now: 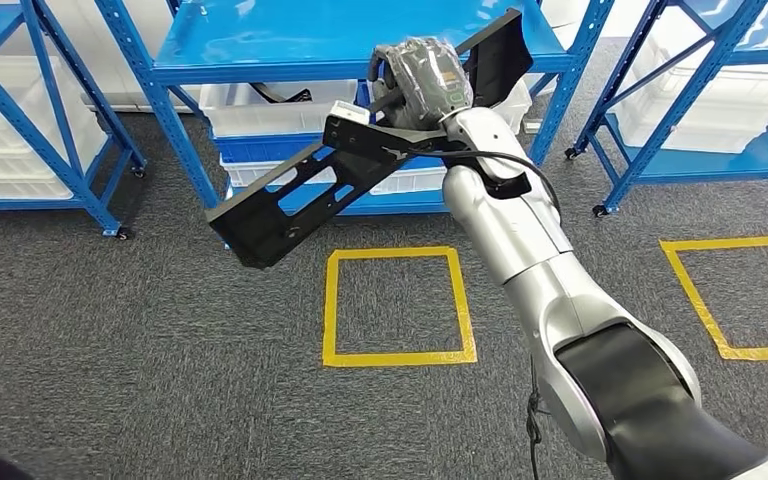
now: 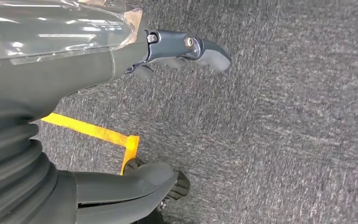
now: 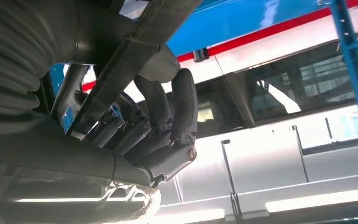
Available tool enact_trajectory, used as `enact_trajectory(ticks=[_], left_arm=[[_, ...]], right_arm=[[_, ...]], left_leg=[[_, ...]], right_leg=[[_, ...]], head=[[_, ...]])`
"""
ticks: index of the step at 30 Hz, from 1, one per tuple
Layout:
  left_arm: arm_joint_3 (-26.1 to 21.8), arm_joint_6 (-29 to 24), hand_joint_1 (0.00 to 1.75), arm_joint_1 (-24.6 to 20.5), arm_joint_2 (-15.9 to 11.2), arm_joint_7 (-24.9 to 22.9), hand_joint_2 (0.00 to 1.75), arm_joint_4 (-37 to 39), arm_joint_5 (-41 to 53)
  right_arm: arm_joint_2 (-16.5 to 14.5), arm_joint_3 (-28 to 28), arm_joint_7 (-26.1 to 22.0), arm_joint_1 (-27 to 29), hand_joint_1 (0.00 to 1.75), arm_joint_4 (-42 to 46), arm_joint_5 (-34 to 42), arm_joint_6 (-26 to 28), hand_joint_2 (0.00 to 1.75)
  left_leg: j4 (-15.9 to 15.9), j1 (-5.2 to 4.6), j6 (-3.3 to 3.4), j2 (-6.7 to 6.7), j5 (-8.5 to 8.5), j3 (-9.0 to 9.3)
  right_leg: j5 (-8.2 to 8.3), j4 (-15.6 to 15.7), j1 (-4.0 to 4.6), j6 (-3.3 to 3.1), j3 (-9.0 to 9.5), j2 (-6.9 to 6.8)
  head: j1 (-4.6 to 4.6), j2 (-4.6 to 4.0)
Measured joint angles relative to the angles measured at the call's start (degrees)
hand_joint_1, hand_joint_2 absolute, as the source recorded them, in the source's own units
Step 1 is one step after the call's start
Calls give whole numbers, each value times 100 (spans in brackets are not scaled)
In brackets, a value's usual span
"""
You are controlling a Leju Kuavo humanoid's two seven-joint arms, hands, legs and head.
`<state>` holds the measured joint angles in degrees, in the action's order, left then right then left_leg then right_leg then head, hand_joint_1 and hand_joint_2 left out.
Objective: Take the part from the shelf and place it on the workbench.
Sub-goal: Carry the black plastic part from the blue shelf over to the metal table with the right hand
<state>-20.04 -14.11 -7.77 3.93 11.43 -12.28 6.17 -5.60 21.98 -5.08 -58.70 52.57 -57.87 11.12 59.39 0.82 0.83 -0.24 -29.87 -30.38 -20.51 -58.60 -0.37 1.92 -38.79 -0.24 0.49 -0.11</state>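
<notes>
Aloft — right hand (image 1: 415, 85) grips black part (image 1: 305, 195) — shelf (image 1: 290, 45) behind.

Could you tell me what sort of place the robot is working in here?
Probably a warehouse or factory storage area: blue metal shelving on castors holds white plastic bins, and yellow tape squares mark spots on the grey carpet. The right hand holds a black part.

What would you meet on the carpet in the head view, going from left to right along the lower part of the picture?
Bare grey carpet → complete yellow tape square → the robot's silver right arm → second yellow tape square, cut off by the picture's edge.
</notes>
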Motion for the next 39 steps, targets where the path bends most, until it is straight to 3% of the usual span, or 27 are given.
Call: enact_trajectory(ticks=[2, 3, 4, 6, 7, 8, 9, 11, 12, 14, 16, 17, 18, 20, 21, 22, 23, 24, 25, 27, 29, 32, 33, 35, 37, 39], left_arm=[[-30, 1, 0, 15, 5, 9, 175, 3, -21], [-45, 1, 0, 21, 7, 10, 175, 5, -23], [-62, 1, 0, 26, 9, 10, 175, 7, -24], [-86, 1, 0, 33, 9, 11, 175, 7, -25], [-95, 1, 0, 38, 12, 11, 175, 7, -25], [-99, 1, 0, 41, 17, 12, 175, 7, -25], [-103, 1, 0, 43, 22, 15, 175, 7, -28], [-109, -2, 0, 48, 30, 27, 175, 6, -48], [-115, -5, 0, 54, 30, 41, 175, 6, -66], [-139, -20, 0, 77, 26, 98, 175, 4, -101], [-172, -42, 0, 105, 24, 185, 175, 5, -121], [-191, -48, 0, 120, 23, 226, 175, 5, -131], [-211, -39, 0, 141, 23, 265, 175, 6, -138], [-242, 5, 0, 178, 18, 325, 175, 7, -140], [-248, 26, 0, 187, 12, 345, 175, 7, -133], [-249, 37, 0, 189, 4, 354, 175, 7, -122], [-250, 43, 0, 188, -3, 357, 175, 7, -109], [-250, 49, 0, 187, -8, 358, 175, 7, -96], [-249, 57, 0, 186, -12, 359, 175, 7, -85], [-248, 70, 0, 176, -19, 359, 175, 6, -62], [-248, 76, 0, 155, -20, 360, 175, 5, -32], [-246, 85, 0, 141, -13, 357, 175, 5, -12], [-246, 88, 0, 141, -8, 355, 175, 6, -9], [-247, 92, 0, 139, -3, 353, 175, 5, -6], [-247, 94, 0, 137, 0, 352, 175, 4, 0], [-248, 96, 0, 138, 5, 352, 175, 4, 4]], right_arm=[[-22, 18, -2, -22, 175, -39, 4, 13, 175], [-22, 27, -3, -26, 175, -58, 6, 15, 175], [-20, 34, -3, -29, 175, -76, 7, 15, 175], [-20, 48, -4, -30, 175, -104, 8, 16, 175], [-20, 54, -4, -28, 175, -118, 8, 17, 175], [-21, 60, -4, -24, 175, -130, 8, 17, 175], [-25, 67, -4, -22, 175, -141, 8, 16, 175], [-42, 81, -3, -30, 175, -153, 7, 16, 175], [-66, 88, -3, -45, 175, -155, 5, 15, 175], [-119, 99, -1, -86, 175, -157, 3, 12, 175], [-161, 113, 1, -118, 175, -165, 8, -6, 175], [-172, 119, 1, -129, 175, -170, 16, -18, 175], [-180, 124, 2, -139, 175, -173, 26, -30, 175], [-182, 127, 7, -153, 175, -177, 44, -41, 175], [-174, 128, 9, -154, 175, -178, 50, -43, 175], [-161, 128, 12, -151, 175, -178, 56, -43, 175], [-140, 127, 14, -147, 175, -179, 61, -44, 175], [-114, 124, 15, -144, 175, -179, 66, -45, 175], [-84, 116, 18, -143, 175, -179, 70, -47, 175], [-21, 97, 23, -150, 175, -175, 77, -51, 175], [46, 78, 25, -168, 175, -170, 87, -58, 175], [151, 57, 22, -192, 175, -168, 113, -79, 175], [186, 52, 20, -197, 175, -168, 121, -86, 175], [242, 49, 9, -223, 175, -168, 145, -109, 175], [277, 51, -13, -264, 175, -169, 191, -141, 175], [310, 51, -31, -296, 175, -171, 228, -163, 175]], left_leg=[[-55, -5, 87, 17, 137, -73], [-82, 4, 136, 31, 224, -133], [-102, 16, 174, 44, 313, -209], [-102, 12, 209, 60, 478, -404], [-100, 15, 203, 66, 561, -507], [-98, 19, 191, 72, 643, -612], [-96, 25, 174, 78, 725, -716], [-88, 39, 121, 82, 884, -903], [-85, 38, 84, 81, 960, -981], [-106, 31, 4, 92, 1102, -1052], [-174, 36, -79, 104, 1221, -1062], [-174, 51, -112, 99, 1206, -1080], [-100, 67, -138, 90, 1076, -1121], [389, 91, -168, 65, 523, -1283], [777, 92, -184, 53, 226, -1386], [1156, 93, -202, 42, 50, -1469], [1444, 95, -217, 34, 8, -1499], [1548, 99, -225, 34, 83, -1441], [1438, 106, -226, 35, 208, -1269], [764, 115, -212, 32, 333, -688], [173, 98, -168, 14, 238, -282], [-21, 55, -21, 9, 208, -258], [-31, 39, 26, 14, 235, -278], [-35, 0, 69, 13, 272, -328], [-18, -62, 97, -1, 302, -384], [-12, -97, 148, -2, 346, -428]], right_leg=[[9, -5, -5, 66, -55, -3], [-121, -109, -3, 64, -115, 2], [-344, -326, -8, 45, -200, 6], [-852, -1047, -40, 33, -385, 14], [-989, -1402, -55, 70, -433, 14], [-1007, -1634, -68, 134, -417, 14], [-923, -1681, -79, 214, -310, 15], [-736, -1202, -104, 326, 200, 14], [-781, -748, -94, 319, 555, 15], [-978, -70, -51, 194, 982, 32], [-1009, 94, -19, 43, 980, 45], [-964, 107, -40, -23, 948, 38], [-902, 109, -61, -110, 920, 28], [-758, 115, -93, -231, 826, 12], [-689, 111, -84, -262, 755, 13], [-627, 107, -76, -261, 680, 13], [-566, 102, -71, -251, 600, 13], [-514, 97, -69, -233, 528, 13], [-466, 91, -70, -211, 462, 13], [-397, 63, -61, -155, 360, 17], [-343, 31, -33, -80, 294, 15], [-269, 14, -14, 55, 221, 9], [-308, -32, -16, 72, 182, 11], [-414, -39, -14, -10, 154, 18], [-291, 64, -2, 24, 172, 33], [-117, 110, -10, 126, 148, 42]], head=[[-2, 0], [2, 0], [6, 0], [17, 0], [16, 0], [16, 0], [17, 0], [18, 0], [22, 0], [13, 0], [0, 0], [-2, 0], [-4, 0], [-15, 0], [-18, 0], [-22, 0], [-22, 0], [-22, 0], [-23, 0], [-25, 0], [-17, 0], [-5, 0], [-3, 0], [18, 0], [29, 0], [20, 0]])
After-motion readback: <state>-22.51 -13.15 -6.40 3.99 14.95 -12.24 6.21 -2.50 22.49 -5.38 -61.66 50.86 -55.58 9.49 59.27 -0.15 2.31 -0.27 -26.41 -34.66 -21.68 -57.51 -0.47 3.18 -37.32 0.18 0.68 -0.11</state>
